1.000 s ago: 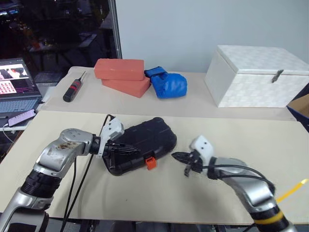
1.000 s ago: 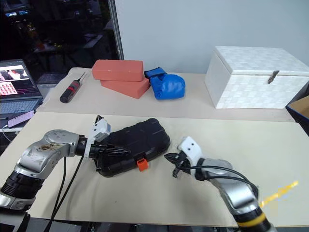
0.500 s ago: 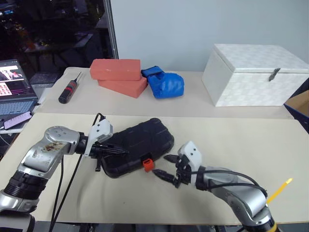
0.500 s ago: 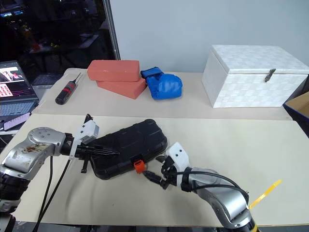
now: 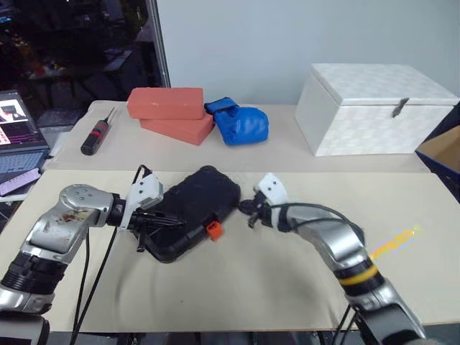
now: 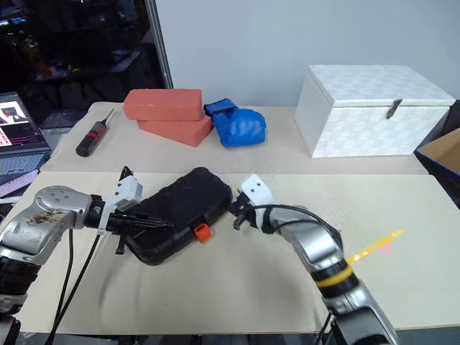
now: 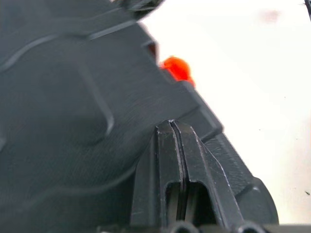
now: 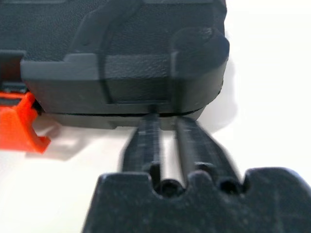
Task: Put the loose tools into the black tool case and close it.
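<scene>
My right claw point(image 6: 235, 213), fingers slightly apart w/ nothing held, noses the black tool case point(image 6: 176, 210) at its right end, case lying lengthwise betw. it & my shut left claw point(image 6: 140, 224), orange latch point(image 6: 201, 231) facing me.

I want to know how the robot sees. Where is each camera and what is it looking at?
Head eyes: look down over both arms at the table and black tool case.
Left wrist: looks along the shut left gripper resting on the case lid.
Right wrist: looks along the right gripper at the case's edge.
All share the case and its orange latch.
</scene>
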You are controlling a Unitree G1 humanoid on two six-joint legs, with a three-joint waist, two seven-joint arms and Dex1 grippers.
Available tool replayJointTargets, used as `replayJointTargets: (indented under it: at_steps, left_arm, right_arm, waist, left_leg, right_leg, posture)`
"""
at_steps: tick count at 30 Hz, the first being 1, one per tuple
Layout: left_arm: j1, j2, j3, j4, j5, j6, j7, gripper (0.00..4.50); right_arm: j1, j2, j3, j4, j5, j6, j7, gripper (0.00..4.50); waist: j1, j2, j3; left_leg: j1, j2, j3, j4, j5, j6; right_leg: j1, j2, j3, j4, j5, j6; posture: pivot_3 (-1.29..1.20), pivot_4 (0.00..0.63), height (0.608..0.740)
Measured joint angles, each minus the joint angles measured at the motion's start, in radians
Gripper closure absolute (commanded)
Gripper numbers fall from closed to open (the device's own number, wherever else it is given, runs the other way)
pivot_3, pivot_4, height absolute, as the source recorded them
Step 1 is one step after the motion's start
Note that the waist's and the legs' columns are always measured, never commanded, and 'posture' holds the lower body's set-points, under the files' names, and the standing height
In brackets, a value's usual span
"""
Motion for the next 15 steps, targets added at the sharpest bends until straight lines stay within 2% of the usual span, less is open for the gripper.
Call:
replayJointTargets:
  at_steps: [3,5,7,9,12,15]
  left_arm:
    - [0.005,0.0,0.004,-0.001,0.005,-0.023,-0.005,4.5]
    - [0.007,-0.003,0.012,-0.007,0.004,-0.04,-0.009,3.99]
    - [0.02,-0.017,0.027,-0.019,-0.008,-0.037,-0.007,3.43]
    - [0.021,-0.02,0.037,-0.02,-0.015,-0.034,-0.005,2.7]
    - [0.032,-0.02,0.044,-0.025,-0.016,-0.039,-0.004,1.8]
    - [0.072,-0.014,0.062,-0.051,-0.015,-0.057,-0.006,0.69]
  right_arm:
    - [-0.017,0.006,-0.001,0.046,-0.018,-0.048,0.031,4.45]
    - [0.0,-0.01,-0.018,0.02,-0.003,-0.044,0.064,3.91]
    - [0.089,-0.058,-0.07,-0.109,0.069,-0.006,0.118,3.36]
    - [0.157,-0.081,-0.116,-0.221,0.148,0.058,0.149,2.67]
    - [0.225,-0.104,-0.142,-0.362,0.221,0.133,0.159,1.76]
    - [0.276,-0.088,-0.12,-0.453,0.23,0.193,0.121,0.7]
  waist:
    - [0.003,0.0,0.0]
    - [0.004,0.0,0.0]
    - [0.015,0.0,0.0]
    - [0.026,0.0,0.0]
    - [0.027,0.0,0.0]
    - [0.025,0.0,0.0]
  left_leg:
    - [-0.001,0.0,0.0,0.0,0.0,0.0]
    - [-0.003,0.0,0.0,0.0,0.0,0.0]
    - [-0.007,0.0,0.0,0.0,-0.001,0.001]
    - [-0.012,0.0,0.0,0.0,-0.003,0.002]
    - [-0.013,-0.001,0.0,0.0,-0.005,0.004]
    - [-0.012,0.0,0.0,0.0,-0.006,0.004]
  right_leg:
    - [0.0,0.0,0.0,0.001,0.0,0.0]
    - [-0.001,0.0,0.0,0.001,-0.001,0.002]
    - [-0.004,-0.001,0.0,0.003,-0.002,0.009]
    - [-0.008,0.0,0.0,0.002,-0.003,0.009]
    - [-0.009,0.0,0.0,0.002,-0.003,0.007]
    - [-0.009,0.0,0.0,0.002,-0.005,0.01]
  posture:
    - [0.0,0.15,0.74]
    - [0.0,0.15,0.74]
    - [0.0,0.15,0.74]
    - [0.0,0.15,0.74]
    - [0.0,0.15,0.74]
    - [0.0,0.15,0.74]
